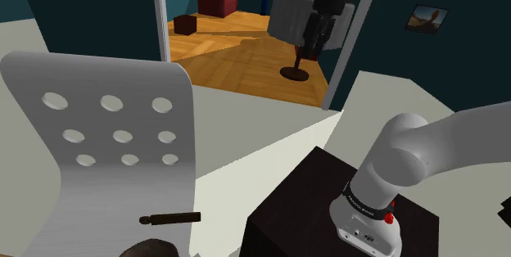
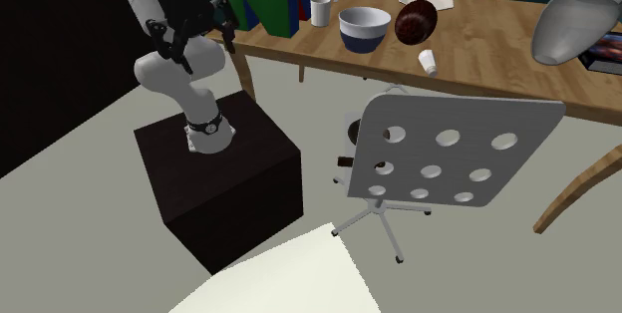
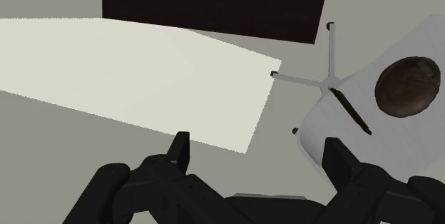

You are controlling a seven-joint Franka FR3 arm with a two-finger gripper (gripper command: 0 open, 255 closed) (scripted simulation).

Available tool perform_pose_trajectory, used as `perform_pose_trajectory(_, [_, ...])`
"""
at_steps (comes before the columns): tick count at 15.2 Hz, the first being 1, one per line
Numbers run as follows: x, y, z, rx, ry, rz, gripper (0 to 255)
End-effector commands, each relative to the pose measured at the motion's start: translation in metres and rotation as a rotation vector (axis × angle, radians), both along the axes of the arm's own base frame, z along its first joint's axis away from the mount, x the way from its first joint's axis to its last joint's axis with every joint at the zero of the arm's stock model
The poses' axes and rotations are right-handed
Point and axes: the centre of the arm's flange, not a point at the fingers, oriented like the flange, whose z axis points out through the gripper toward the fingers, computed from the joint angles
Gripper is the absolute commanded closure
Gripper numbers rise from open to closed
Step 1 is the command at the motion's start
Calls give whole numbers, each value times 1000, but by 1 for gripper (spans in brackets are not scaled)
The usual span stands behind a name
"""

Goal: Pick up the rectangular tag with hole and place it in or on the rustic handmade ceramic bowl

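Gripper (image 3: pixel 257 144) hangs open and empty. The tag (image 3: pixel 353 112), seemingly the thin dark bar, lies on the chair (image 3: pixel 421 133) seat near the brown bowl (image 3: pixel 407 87); its hole is indiscernible.

A white chair (image 2: pixel 468 120) with round holes in its backrest stands before a wooden table (image 2: pixel 498 52). On the table, a white mug (image 2: pixel 320 10) stands upright near one end and a grey vase (image 2: pixel 576 20) stands at the other. A patch of bright light falls on the grey floor just beside the chair base. Through the doorway, a red armchair (image 1: pixel 217 0) stands on a wooden floor (image 1: pixel 237 59). A framed picture (image 1: pixel 426 18) hangs on the dark wall.
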Motion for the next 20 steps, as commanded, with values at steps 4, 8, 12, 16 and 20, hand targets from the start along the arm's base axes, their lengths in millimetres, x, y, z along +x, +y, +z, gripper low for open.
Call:
perform_pose_trajectory(4, [11, 23, -31, -6, -7, 52, 0])
perform_pose_trajectory(8, [24, 54, -72, -15, -17, 120, 0])
perform_pose_trajectory(12, [35, 85, -114, -23, -27, 189, 0])
perform_pose_trajectory(16, [44, 117, -156, -32, -37, 258, 0])
perform_pose_trajectory(20, [52, 149, -198, -40, -47, 327, 0])
